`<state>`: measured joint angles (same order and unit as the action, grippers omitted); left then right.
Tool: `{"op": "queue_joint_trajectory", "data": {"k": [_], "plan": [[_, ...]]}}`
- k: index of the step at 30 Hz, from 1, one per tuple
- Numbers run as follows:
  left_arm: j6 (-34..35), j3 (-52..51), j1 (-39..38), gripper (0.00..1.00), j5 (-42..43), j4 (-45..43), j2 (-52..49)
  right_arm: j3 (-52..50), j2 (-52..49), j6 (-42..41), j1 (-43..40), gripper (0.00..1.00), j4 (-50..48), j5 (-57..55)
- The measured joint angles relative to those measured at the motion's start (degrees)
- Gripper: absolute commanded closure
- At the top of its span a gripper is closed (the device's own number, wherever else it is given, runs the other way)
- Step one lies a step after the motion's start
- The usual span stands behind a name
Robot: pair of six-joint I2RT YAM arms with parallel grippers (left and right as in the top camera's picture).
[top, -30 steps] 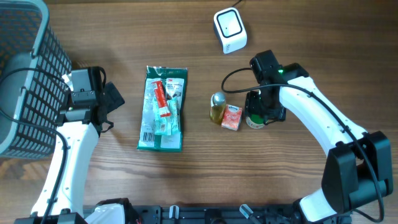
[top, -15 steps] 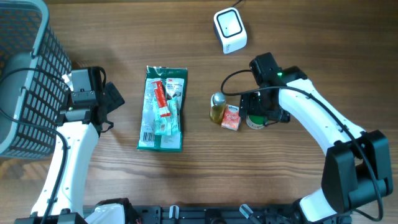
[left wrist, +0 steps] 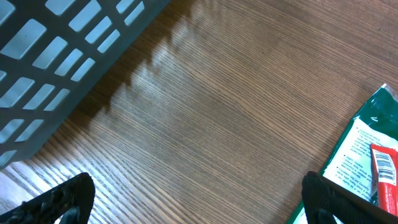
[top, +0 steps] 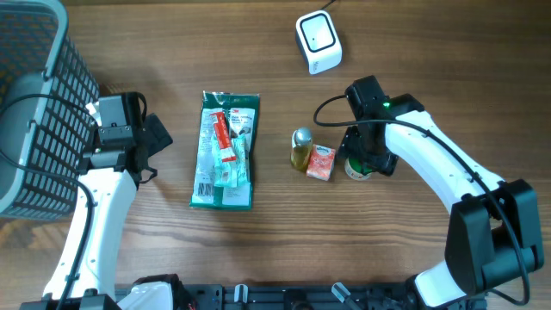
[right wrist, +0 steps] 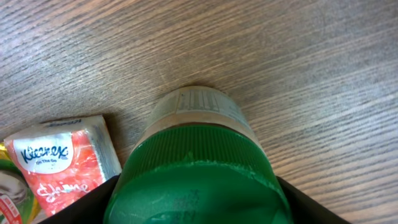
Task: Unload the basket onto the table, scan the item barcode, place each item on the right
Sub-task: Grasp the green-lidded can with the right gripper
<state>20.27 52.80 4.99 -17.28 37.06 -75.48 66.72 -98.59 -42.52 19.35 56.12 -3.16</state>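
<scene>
A jar with a green lid (right wrist: 198, 180) stands on the wooden table, a pale label with a barcode (right wrist: 198, 99) on its side. My right gripper (right wrist: 198, 193) is closing on the lid, one finger at each side. From overhead the right gripper (top: 368, 155) covers most of the jar (top: 356, 171). The white scanner (top: 318, 41) sits at the back, apart from it. My left gripper (left wrist: 199, 199) is open over bare wood, near the basket (left wrist: 56, 56).
A red Kleenex packet (top: 322, 162) and a small silver-capped bottle (top: 300, 148) lie just left of the jar. A flat green package (top: 225, 151) lies mid-table. The grey basket (top: 34, 103) fills the far left.
My right gripper has turned a little around the jar lid. The jar sits slightly further right. The left arm has not moved.
</scene>
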Motion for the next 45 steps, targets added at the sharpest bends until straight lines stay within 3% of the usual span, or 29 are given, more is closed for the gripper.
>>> {"op": "queue_joint_trajectory", "data": {"k": [3,7,8,10,14,20,24,26,29,34,38,45], "plan": [[0.0,0.0,0.0,0.00,0.0,0.0,0.0,0.0,0.0,1.9,0.0,0.41,-0.3,-0.2],[0.0,0.0,0.0,0.00,0.0,0.0,0.0,0.0,0.0,12.9,0.0,0.43,-0.9,-0.5],[0.0,0.0,0.0,0.00,0.0,0.0,0.0,0.0,0.0,15.2,0.0,0.37,-0.9,-0.9],[0.0,0.0,0.0,0.00,0.0,0.0,0.0,0.0,0.0,19.6,0.0,0.00,-1.2,-3.0],[0.0,0.0,0.0,0.00,0.0,0.0,0.0,0.0,-0.1,20.2,0.0,0.00,-2.4,-4.7],[0.0,0.0,0.0,0.00,0.0,0.0,0.0,0.0,-0.1,11.8,0.0,0.01,-2.4,-4.8],[0.0,0.0,0.0,0.00,0.0,0.0,0.0,0.0,-0.1,6.8,0.0,0.36,-1.7,-4.7],[0.0,0.0,0.0,0.00,0.0,0.0,0.0,0.0,-0.1,5.2,0.0,0.38,-1.4,-4.6],[0.0,0.0,0.0,0.00,0.0,0.0,0.0,0.0,-0.1,5.5,0.0,0.36,-1.4,-4.6],[0.0,0.0,0.0,0.00,0.0,0.0,0.0,0.0,-0.2,14.2,0.0,0.00,-1.4,-4.6],[0.0,0.0,0.0,0.00,0.0,0.0,0.0,0.0,-0.2,16.2,0.0,0.00,-1.9,-4.6],[0.0,0.0,0.0,0.00,0.0,0.0,0.0,-3.1,-0.2,12.1,0.0,0.00,-6.1,-4.6]]}}
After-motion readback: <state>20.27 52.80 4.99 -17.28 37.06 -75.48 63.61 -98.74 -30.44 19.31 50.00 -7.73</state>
